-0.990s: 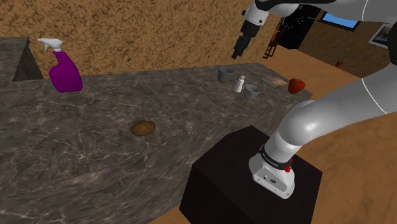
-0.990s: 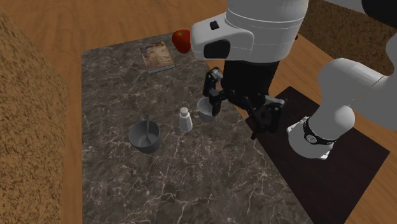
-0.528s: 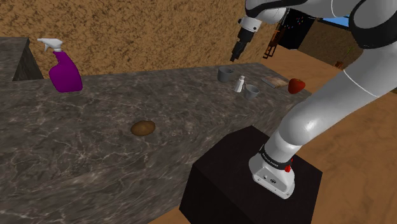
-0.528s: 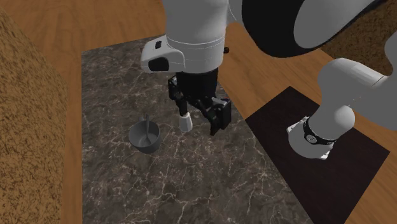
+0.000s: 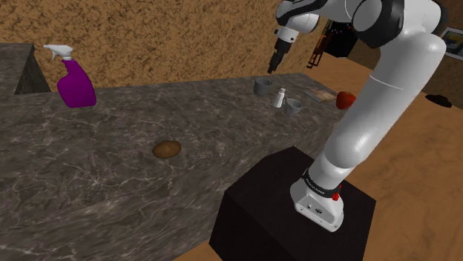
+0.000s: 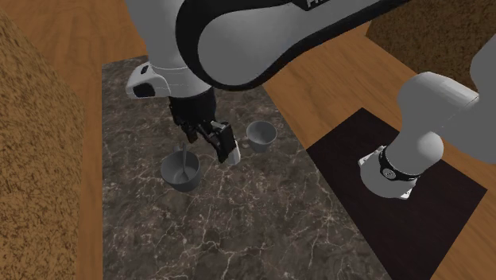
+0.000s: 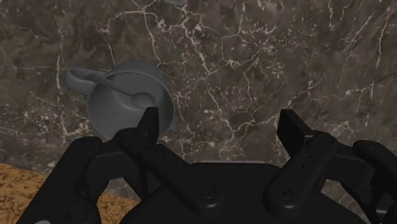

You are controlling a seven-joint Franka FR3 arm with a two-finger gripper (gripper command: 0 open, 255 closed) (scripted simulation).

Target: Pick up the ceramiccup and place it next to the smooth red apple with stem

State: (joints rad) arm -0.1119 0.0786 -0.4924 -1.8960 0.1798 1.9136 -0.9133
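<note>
Shoulder view: puts the gripper (image 5: 274, 61) high above the cup (image 5: 262, 87), a grey one standing near the far edge of the counter (image 5: 148, 119), with a shaker (image 5: 281, 97) and a bowl (image 5: 294, 104) just beside it toward the right end. Gives the apple (image 5: 345, 99) too, further on by that end's near corner, well apart from the cup. Second exterior view: makes the change plain. Has the gripper (image 6: 208, 137) carried off the bowl (image 6: 261, 135), where a second ago it hung, and across to just beside the cup (image 6: 181, 171), partly covering the shaker (image 6: 232, 157). Reads as the approach lining up on the right vessel, with descent and grasp not yet done. Hides the apple behind the arm (image 6: 262, 40). Wrist view: adds the detail lacking elsewhere, namely fingers (image 7: 151, 124) spread wide and clasping nothing, the gripper (image 7: 221, 127) centred on bare counter beside the cup (image 7: 130, 102), and the handle (image 7: 79, 76) turned away from the fingers. Suggests a further sideways shift before closing.
</note>
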